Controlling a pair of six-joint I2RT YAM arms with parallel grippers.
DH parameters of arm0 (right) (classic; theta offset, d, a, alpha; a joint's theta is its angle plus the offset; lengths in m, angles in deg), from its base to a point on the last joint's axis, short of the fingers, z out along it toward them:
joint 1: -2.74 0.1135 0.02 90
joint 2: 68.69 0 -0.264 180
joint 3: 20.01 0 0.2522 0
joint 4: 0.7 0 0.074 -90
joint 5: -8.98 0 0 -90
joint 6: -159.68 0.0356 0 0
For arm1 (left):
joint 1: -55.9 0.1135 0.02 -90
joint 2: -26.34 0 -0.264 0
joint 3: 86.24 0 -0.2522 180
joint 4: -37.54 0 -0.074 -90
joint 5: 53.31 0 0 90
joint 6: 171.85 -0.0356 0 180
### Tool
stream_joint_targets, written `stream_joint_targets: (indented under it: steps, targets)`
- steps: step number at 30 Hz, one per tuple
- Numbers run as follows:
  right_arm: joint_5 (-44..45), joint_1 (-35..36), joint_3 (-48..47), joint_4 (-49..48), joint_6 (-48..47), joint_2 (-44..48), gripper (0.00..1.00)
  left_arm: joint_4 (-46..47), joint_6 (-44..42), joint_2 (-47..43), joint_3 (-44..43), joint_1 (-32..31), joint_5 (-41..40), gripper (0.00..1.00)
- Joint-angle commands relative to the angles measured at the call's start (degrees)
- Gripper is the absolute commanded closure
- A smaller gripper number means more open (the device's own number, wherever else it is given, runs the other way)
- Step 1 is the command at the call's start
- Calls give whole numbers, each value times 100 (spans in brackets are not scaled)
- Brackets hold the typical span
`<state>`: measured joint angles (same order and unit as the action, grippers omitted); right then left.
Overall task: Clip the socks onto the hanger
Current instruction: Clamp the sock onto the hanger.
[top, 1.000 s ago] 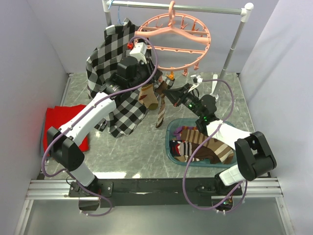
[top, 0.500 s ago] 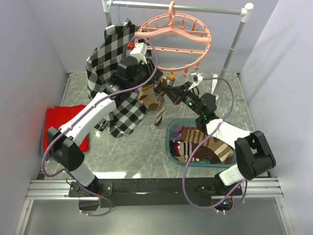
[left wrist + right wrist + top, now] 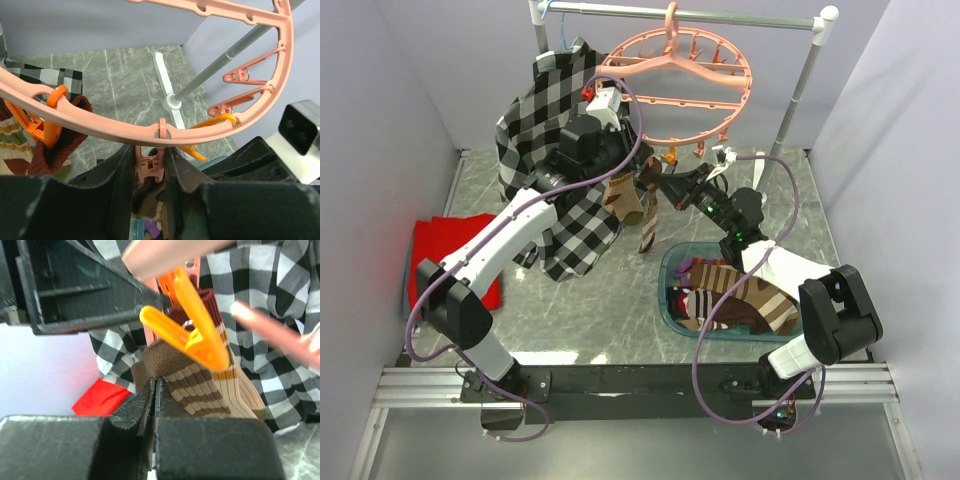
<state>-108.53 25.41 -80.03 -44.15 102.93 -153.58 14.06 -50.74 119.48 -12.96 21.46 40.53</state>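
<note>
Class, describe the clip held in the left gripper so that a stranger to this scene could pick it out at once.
Find the round salmon-pink hanger hooked on the grey rail. On its rim nearest the arms, the left gripper pinches one pink clip hanging straight down. Its neighbours on either side are orange; this one is pink and gripped.

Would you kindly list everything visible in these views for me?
Hanger: one, salmon-pink, on the rail.
Rail: one, grey, at the back.
Socks: several, striped brown, in the tub; others hanging under the hanger.
Tub: one, teal, front right.
Shirt: one, black-and-white plaid, back left.
Cloth: one, red, far left.
Table: one, grey marble.
Left arm: left jaws closed on a pink clip.
Right arm: right jaws shut on a striped sock.
</note>
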Motion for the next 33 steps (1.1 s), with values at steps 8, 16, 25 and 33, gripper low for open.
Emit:
stream_joint_targets:
  steps: [8,16,25,33]
  targets:
    - [-27,-79,-331,-484,155,-37,100,198,26,-217,24,-11,214,82]
    - [-9,-88,-384,-449,155,-125,100,224,88,-306,68,-19,240,81]
    - [26,-123,-463,-431,190,-117,100,207,132,-288,68,-11,346,81]
    - [-53,-123,-568,-361,190,-107,100,207,70,-279,95,-19,197,57]
